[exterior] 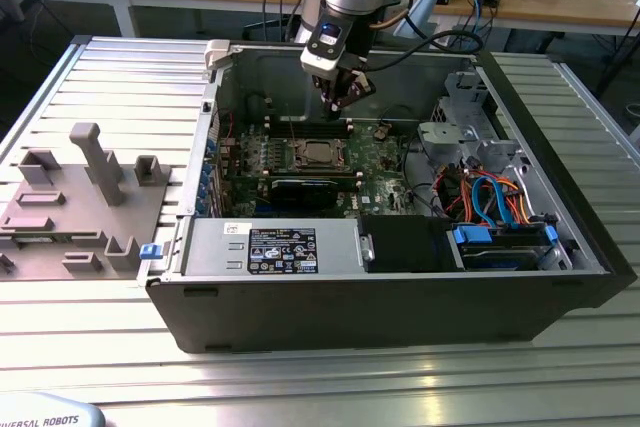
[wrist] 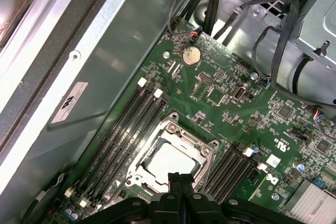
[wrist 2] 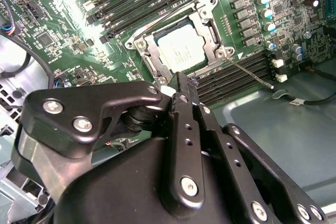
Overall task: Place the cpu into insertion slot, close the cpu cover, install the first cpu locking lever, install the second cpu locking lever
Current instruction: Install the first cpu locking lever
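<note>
1. The gripper (exterior: 342, 99) hangs inside the open case (exterior: 400, 297), above the far part of the board (exterior: 385, 162) and just beyond the slot.
2. In both wrist views its fingers (wrist 2: 178, 85) (wrist: 174, 182) are pressed together tip to tip, with nothing pinched between them.
3. The cpu (exterior: 318, 154) lies flat in the slot (wrist 2: 167, 31), with its dull silver top facing up. In both wrist views (wrist 2: 181, 51) (wrist: 170, 161) it shows through the square opening of the cover.
4. The cover (wrist 2: 210, 24) (wrist: 189, 136) is down over the cpu, and its silvery frame rings the chip on all sides.
5. In the second wrist view a thin lever (wrist 2: 249, 73) runs from one corner of the cover out across the memory slots (wrist 2: 236, 80). I cannot tell whether it is latched.
6. The gripper tips are close to the cover's edge in both wrist views, but in the exterior view they are apart from it.
7. In the first wrist view a coin cell (wrist: 191, 55) sits on the board, well apart from the slot.
8. The case lies on a ribbed metal table (exterior: 100, 367). A grey fixture (exterior: 90, 197) stands on the table at the exterior view's left, beside the case.
</note>
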Robot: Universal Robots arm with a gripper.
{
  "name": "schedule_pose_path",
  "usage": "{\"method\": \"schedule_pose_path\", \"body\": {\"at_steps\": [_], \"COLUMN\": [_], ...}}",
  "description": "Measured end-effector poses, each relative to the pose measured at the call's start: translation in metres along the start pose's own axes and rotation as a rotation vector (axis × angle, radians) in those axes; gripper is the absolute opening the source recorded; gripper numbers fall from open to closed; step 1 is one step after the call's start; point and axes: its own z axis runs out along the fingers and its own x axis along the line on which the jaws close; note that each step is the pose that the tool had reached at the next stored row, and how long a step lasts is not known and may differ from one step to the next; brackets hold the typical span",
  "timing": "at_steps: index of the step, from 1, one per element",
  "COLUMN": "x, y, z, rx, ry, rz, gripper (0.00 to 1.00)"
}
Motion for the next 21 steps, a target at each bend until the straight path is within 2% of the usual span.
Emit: {"method": "schedule_pose_path", "body": {"at_steps": [21], "x": [0.0000], "y": [0.0000], "z": [0.0000], "rx": [0.0006], "ry": [-0.0013], "rz": [-0.030], "gripper": [0.11]}}
